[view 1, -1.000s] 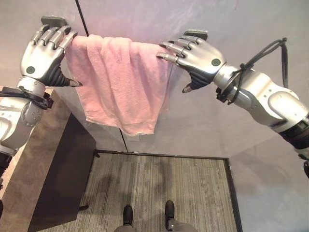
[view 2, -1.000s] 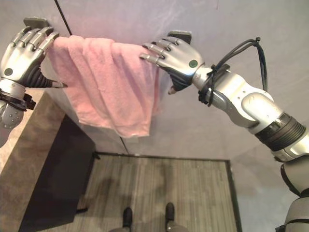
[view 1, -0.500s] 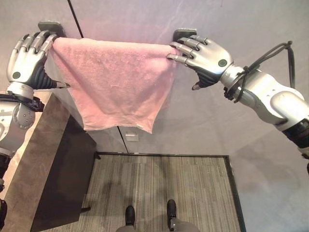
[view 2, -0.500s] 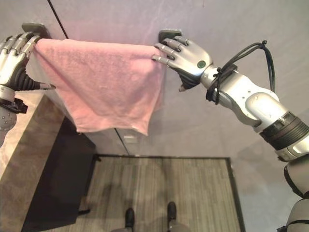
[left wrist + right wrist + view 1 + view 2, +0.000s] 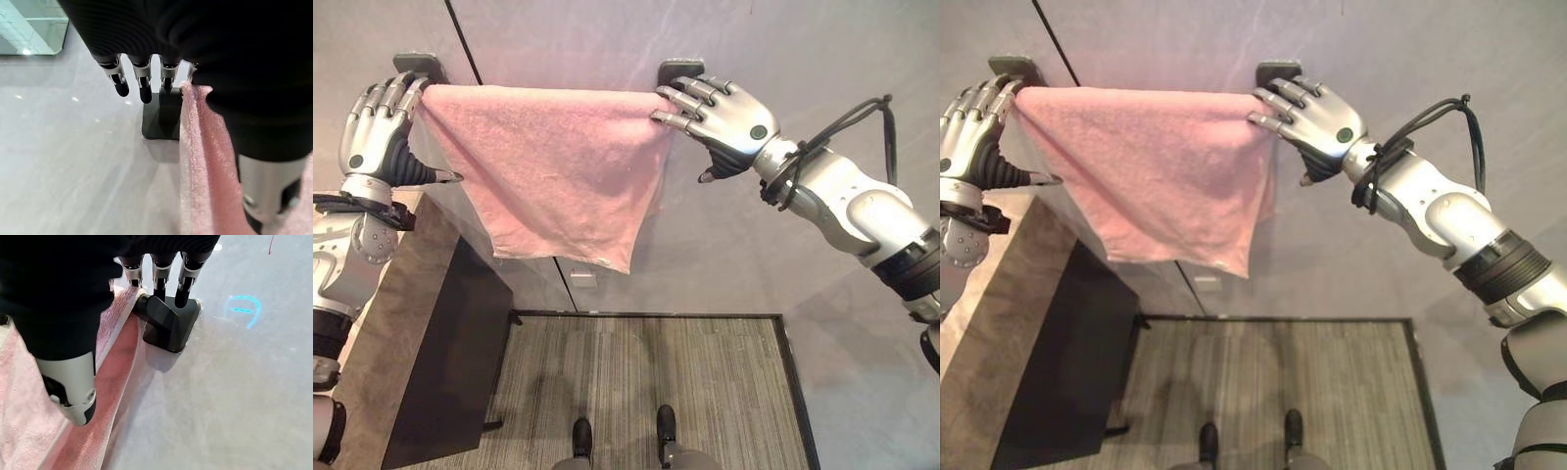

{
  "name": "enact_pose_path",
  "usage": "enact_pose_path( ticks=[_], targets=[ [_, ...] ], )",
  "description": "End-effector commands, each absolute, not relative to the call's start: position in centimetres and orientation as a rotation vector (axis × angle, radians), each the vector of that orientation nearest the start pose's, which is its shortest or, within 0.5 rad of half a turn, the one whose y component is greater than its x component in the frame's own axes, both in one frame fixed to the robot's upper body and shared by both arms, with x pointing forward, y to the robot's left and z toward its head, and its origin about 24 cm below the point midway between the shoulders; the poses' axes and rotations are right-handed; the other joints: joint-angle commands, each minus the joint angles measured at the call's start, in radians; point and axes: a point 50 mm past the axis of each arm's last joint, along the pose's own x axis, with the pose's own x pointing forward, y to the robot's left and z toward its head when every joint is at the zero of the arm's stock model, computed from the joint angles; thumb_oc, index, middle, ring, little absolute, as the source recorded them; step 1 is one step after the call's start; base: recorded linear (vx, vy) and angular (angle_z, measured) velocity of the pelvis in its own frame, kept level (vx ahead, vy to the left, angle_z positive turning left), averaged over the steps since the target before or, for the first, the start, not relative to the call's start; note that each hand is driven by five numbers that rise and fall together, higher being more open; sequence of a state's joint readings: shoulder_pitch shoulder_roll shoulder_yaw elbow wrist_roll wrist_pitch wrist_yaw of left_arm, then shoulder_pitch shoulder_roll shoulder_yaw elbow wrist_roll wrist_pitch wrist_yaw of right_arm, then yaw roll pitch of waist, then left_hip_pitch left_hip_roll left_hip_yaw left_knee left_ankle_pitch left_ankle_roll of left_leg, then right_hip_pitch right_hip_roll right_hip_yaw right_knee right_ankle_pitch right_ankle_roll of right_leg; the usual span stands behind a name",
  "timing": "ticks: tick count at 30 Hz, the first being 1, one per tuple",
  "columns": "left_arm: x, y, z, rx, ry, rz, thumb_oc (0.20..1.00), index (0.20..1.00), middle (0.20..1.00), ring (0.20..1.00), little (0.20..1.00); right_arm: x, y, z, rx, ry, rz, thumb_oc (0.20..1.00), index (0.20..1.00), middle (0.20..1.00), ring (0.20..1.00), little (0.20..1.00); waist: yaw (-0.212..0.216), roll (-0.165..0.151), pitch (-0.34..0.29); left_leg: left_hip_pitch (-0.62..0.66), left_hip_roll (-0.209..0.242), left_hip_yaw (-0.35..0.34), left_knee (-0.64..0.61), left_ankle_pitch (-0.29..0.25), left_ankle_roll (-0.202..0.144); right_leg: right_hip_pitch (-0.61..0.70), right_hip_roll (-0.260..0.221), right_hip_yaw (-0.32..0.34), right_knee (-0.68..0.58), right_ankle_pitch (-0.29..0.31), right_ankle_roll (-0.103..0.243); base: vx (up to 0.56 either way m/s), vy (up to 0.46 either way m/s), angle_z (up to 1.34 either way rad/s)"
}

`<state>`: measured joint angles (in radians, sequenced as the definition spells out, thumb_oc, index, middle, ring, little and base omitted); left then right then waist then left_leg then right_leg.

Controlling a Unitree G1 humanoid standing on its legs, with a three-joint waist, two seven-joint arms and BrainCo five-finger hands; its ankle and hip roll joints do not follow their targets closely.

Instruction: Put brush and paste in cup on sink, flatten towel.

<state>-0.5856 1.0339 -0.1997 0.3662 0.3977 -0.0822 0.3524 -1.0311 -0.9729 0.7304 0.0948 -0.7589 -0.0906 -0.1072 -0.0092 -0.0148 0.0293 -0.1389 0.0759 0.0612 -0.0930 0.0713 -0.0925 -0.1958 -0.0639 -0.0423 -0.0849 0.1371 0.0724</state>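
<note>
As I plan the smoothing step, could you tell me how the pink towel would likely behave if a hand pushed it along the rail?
The pink towel is probably floppy: it sags to a slanted lower hem. Its terry surface suggests it would drag and bunch rather than slide. It seems light, resting under the straight fingers of the left hand and right hand.

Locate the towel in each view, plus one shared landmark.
Left eye: towel hangs top centre, between both hands.
Right eye: towel top left of centre.
Left wrist: towel along the fingers, toward the bracket.
Right wrist: towel runs beside the thumb.
Landmark: the right bracket, also and.
</note>
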Motion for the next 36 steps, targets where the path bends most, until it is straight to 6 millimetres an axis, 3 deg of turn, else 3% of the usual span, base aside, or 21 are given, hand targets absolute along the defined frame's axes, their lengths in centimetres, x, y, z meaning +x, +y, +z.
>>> enact_pose_path(
  ticks=[1, 4, 5, 9, 12, 13, 14, 15, 19, 23, 26, 28, 29, 30, 31, 32, 33, 35, 36],
  targets=[
    [31.1, 33.7, 20.6, 1.330, -0.292, 0.521, 1.000, 1.000, 1.000, 1.000, 1.000, 34.7, -18.1, 25.0, -1.698, -0.653, -0.005, 1.000, 1.000, 1.000, 1.000, 1.000, 0.008, -0.049, -0.016, -0.009, 0.018, 0.024, 0.006, -0.021, -0.011, 0.002, -0.106, 0.073, -0.002, -0.012, 0.097, 0.00, 0.000, 0.00],
    [31.2, 32.8, 19.8, 1.234, -0.334, 0.540, 1.000, 1.000, 1.000, 1.000, 1.000, 34.3, -17.5, 23.6, -1.460, -0.660, -0.019, 1.000, 1.000, 1.000, 1.000, 1.000, 0.006, -0.050, -0.035, 0.010, 0.019, 0.026, 0.006, -0.028, -0.008, 0.020, -0.104, 0.071, -0.002, -0.015, 0.096, 0.00, 0.000, 0.00],
    [31.2, 32.8, 19.7, 1.238, -0.334, 0.538, 1.000, 1.000, 1.000, 1.000, 1.000, 34.2, -17.6, 23.5, -1.457, -0.657, -0.020, 1.000, 1.000, 1.000, 1.000, 1.000, 0.006, -0.053, -0.036, 0.011, 0.019, 0.026, 0.006, -0.029, -0.008, 0.021, -0.104, 0.071, -0.002, -0.016, 0.096, 0.00, 0.007, -0.05],
    [31.4, 30.5, 20.3, 1.107, -0.469, 0.553, 1.000, 1.000, 1.000, 1.000, 1.000, 34.0, -16.7, 22.2, -1.200, -0.684, -0.081, 1.000, 1.000, 1.000, 1.000, 1.000, 0.008, -0.051, -0.068, 0.046, 0.018, 0.027, 0.006, -0.036, -0.003, 0.056, -0.101, 0.063, -0.001, -0.018, 0.095, -0.01, 0.007, -0.01],
    [31.4, 29.8, 20.6, 1.063, -0.514, 0.560, 1.000, 1.000, 1.000, 1.000, 1.000, 34.0, -16.7, 22.0, -1.137, -0.698, -0.115, 1.000, 1.000, 1.000, 1.000, 1.000, 0.010, -0.050, -0.075, 0.062, 0.015, 0.025, 0.006, -0.039, -0.001, 0.071, -0.099, 0.060, 0.001, -0.019, 0.095, -0.05, 0.018, 0.00],
    [31.1, 29.4, 21.0, 1.008, -0.563, 0.589, 1.000, 1.000, 1.000, 1.000, 1.000, 33.6, -16.2, 22.1, -1.000, -0.724, -0.132, 1.000, 1.000, 1.000, 1.000, 1.000, 0.010, -0.043, -0.084, 0.076, 0.013, 0.026, 0.006, -0.039, 0.003, 0.083, -0.096, 0.056, 0.003, -0.020, 0.095, -0.07, 0.028, 0.01],
    [30.9, 29.1, 21.7, 0.942, -0.603, 0.602, 1.000, 1.000, 1.000, 1.000, 1.000, 33.5, -15.6, 24.1, -0.863, -0.774, -0.146, 1.000, 1.000, 1.000, 1.000, 1.000, 0.014, -0.045, -0.092, 0.093, 0.014, 0.026, 0.006, -0.042, 0.005, 0.098, -0.095, 0.054, 0.006, -0.025, 0.094, -0.10, 0.030, 0.01],
    [31.1, 28.4, 21.7, 0.916, -0.628, 0.584, 1.000, 1.000, 1.000, 1.000, 1.000, 34.1, -14.7, 23.6, -0.802, -0.747, -0.129, 1.000, 1.000, 1.000, 1.000, 1.000, 0.022, -0.046, -0.097, 0.098, 0.014, 0.024, 0.006, -0.042, 0.006, 0.105, -0.095, 0.052, 0.006, -0.027, 0.092, -0.06, 0.008, -0.02],
    [30.2, 28.2, 21.6, 0.797, -0.657, 0.605, 1.000, 1.000, 1.000, 1.000, 1.000, 33.9, -14.6, 23.2, -0.596, -0.724, -0.135, 1.000, 1.000, 1.000, 1.000, 1.000, 0.037, -0.047, -0.107, 0.127, 0.011, 0.025, 0.006, -0.049, 0.013, 0.133, -0.095, 0.051, 0.005, -0.036, 0.088, -0.01, -0.001, 0.00],
    [28.0, 29.4, 20.4, 0.747, -0.639, 0.663, 1.000, 1.000, 1.000, 1.000, 1.000, 31.8, -15.8, 22.2, -0.460, -0.724, -0.145, 1.000, 1.000, 1.000, 1.000, 1.000, 0.036, -0.044, -0.114, 0.144, 0.012, 0.032, 0.006, -0.051, 0.017, 0.143, -0.093, 0.055, 0.004, -0.040, 0.087, -0.06, -0.014, 0.00],
    [24.6, 31.0, 16.2, 0.613, -0.503, 0.717, 1.000, 1.000, 1.000, 1.000, 1.000, 28.9, -18.9, 18.3, -0.393, -0.607, -0.183, 1.000, 1.000, 1.000, 1.000, 1.000, 0.022, -0.041, -0.108, 0.152, 0.014, 0.041, 0.008, -0.043, 0.021, 0.146, -0.091, 0.061, 0.008, -0.038, 0.082, -0.04, -0.013, -0.04],
    [22.9, 30.5, 13.2, 0.449, -0.410, 0.681, 1.000, 1.000, 1.000, 1.000, 1.000, 27.1, -20.7, 15.1, -0.370, -0.482, -0.207, 1.000, 1.000, 1.000, 1.000, 1.000, 0.009, -0.038, -0.107, 0.158, 0.015, 0.045, 0.009, -0.044, 0.025, 0.150, -0.090, 0.062, 0.008, -0.041, 0.079, 0.02, 0.002, -0.01],
    [22.7, 30.5, 13.0, 0.448, -0.402, 0.677, 1.000, 1.000, 1.000, 1.000, 1.000, 27.0, -20.7, 14.9, -0.373, -0.475, -0.206, 1.000, 1.000, 1.000, 1.000, 1.000, 0.010, -0.035, -0.114, 0.165, 0.016, 0.044, 0.008, -0.056, 0.024, 0.158, -0.089, 0.060, 0.005, -0.050, 0.081, 0.00, 0.006, -0.04],
    [20.2, 30.4, 8.1, 0.279, -0.197, 0.633, 1.000, 1.000, 1.000, 1.000, 1.000, 24.3, -23.1, 9.0, -0.303, -0.220, -0.243, 1.000, 1.000, 1.000, 1.000, 1.000, -0.005, -0.028, -0.101, 0.168, 0.017, 0.048, 0.009, -0.052, 0.026, 0.156, -0.086, 0.061, 0.005, -0.049, 0.079, -0.01, 0.014, -0.08],
    [18.7, 29.5, 4.3, 0.095, -0.043, 0.588, 1.000, 1.000, 1.000, 1.000, 1.000, 22.4, -24.1, 5.4, -0.247, -0.055, -0.260, 1.000, 1.000, 1.000, 1.000, 1.000, -0.014, -0.023, -0.087, 0.170, 0.018, 0.051, 0.012, -0.053, 0.026, 0.158, -0.083, 0.061, 0.006, -0.054, 0.080, -0.07, 0.006, -0.10],
    [18.7, 29.5, 4.3, 0.094, -0.043, 0.588, 1.000, 1.000, 1.000, 1.000, 1.000, 22.4, -24.1, 5.4, -0.247, -0.055, -0.260, 1.000, 1.000, 1.000, 1.000, 1.000, -0.014, -0.023, -0.089, 0.167, 0.018, 0.052, 0.010, -0.048, 0.026, 0.154, -0.084, 0.062, 0.004, -0.049, 0.079, -0.09, 0.007, -0.13],
    [16.8, 28.4, -0.2, -0.042, 0.169, 0.540, 1.000, 1.000, 1.000, 1.000, 1.000, 20.2, -25.2, 0.4, -0.176, 0.189, -0.275, 1.000, 1.000, 1.000, 1.000, 1.000, -0.021, -0.020, -0.075, 0.158, 0.020, 0.055, 0.012, -0.039, 0.025, 0.143, -0.082, 0.063, 0.005, -0.043, 0.080, -0.08, 0.000, -0.12],
    [15.1, 27.1, -4.0, -0.168, 0.355, 0.500, 1.000, 1.000, 1.000, 1.000, 1.000, 18.6, -25.8, -2.9, -0.128, 0.356, -0.303, 1.000, 1.000, 1.000, 1.000, 1.000, -0.026, -0.016, -0.066, 0.152, 0.021, 0.054, 0.013, -0.035, 0.025, 0.137, -0.082, 0.060, 0.006, -0.040, 0.083, -0.07, -0.001, -0.11],
    [14.5, 26.5, -5.1, -0.151, 0.421, 0.464, 1.000, 1.000, 1.000, 1.000, 1.000, 17.7, -26.0, -4.5, -0.104, 0.430, -0.318, 1.000, 1.000, 1.000, 1.000, 1.000, -0.028, -0.014, -0.061, 0.151, 0.022, 0.054, 0.014, -0.035, 0.024, 0.134, -0.082, 0.061, 0.005, -0.039, 0.084, -0.03, -0.005, -0.07]
  ],
)
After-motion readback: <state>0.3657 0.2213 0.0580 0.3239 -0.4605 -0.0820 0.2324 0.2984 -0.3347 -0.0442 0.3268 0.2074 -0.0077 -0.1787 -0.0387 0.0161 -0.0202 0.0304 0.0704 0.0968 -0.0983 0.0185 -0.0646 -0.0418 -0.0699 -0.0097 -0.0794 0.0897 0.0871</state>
